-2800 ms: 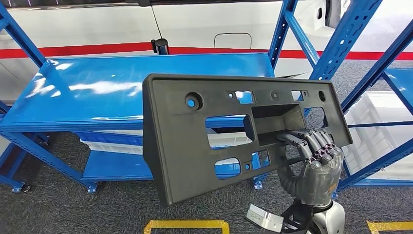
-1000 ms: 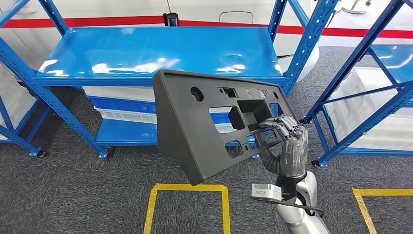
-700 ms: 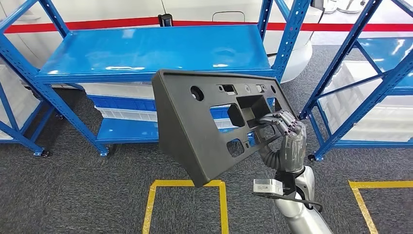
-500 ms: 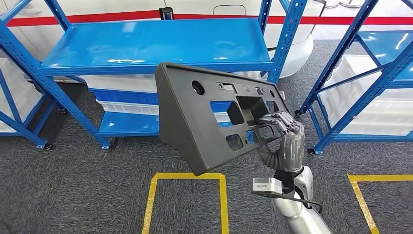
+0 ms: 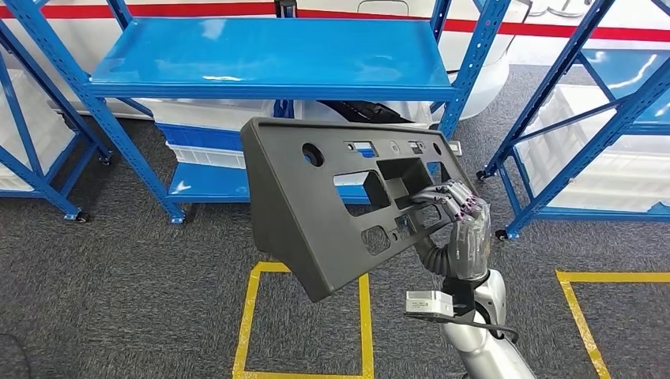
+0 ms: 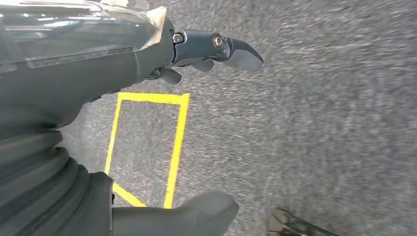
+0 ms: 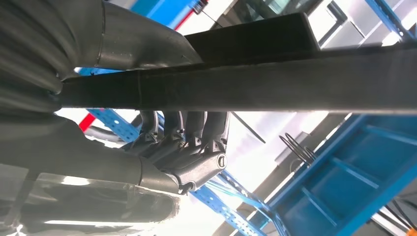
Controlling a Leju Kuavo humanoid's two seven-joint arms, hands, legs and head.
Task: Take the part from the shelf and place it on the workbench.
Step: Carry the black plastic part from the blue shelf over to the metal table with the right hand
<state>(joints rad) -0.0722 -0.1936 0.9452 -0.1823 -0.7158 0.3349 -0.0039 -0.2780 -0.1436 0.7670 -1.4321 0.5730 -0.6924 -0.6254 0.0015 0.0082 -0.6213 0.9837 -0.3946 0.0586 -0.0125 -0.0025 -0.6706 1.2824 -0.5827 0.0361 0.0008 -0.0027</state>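
Blue shelf (image 5: pixel 269 59) on grey carpet (image 5: pixel 118 300)

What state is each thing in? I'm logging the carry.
part: off the shelf, tilted, held in the air
right hand: fingers hooked through a cutout in the part
left hand: holds nothing, above the floor
shelf: top board bare

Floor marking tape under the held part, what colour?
Yellow floor tape, laid as a rectangular outline on grey carpet; clearest in the head view.
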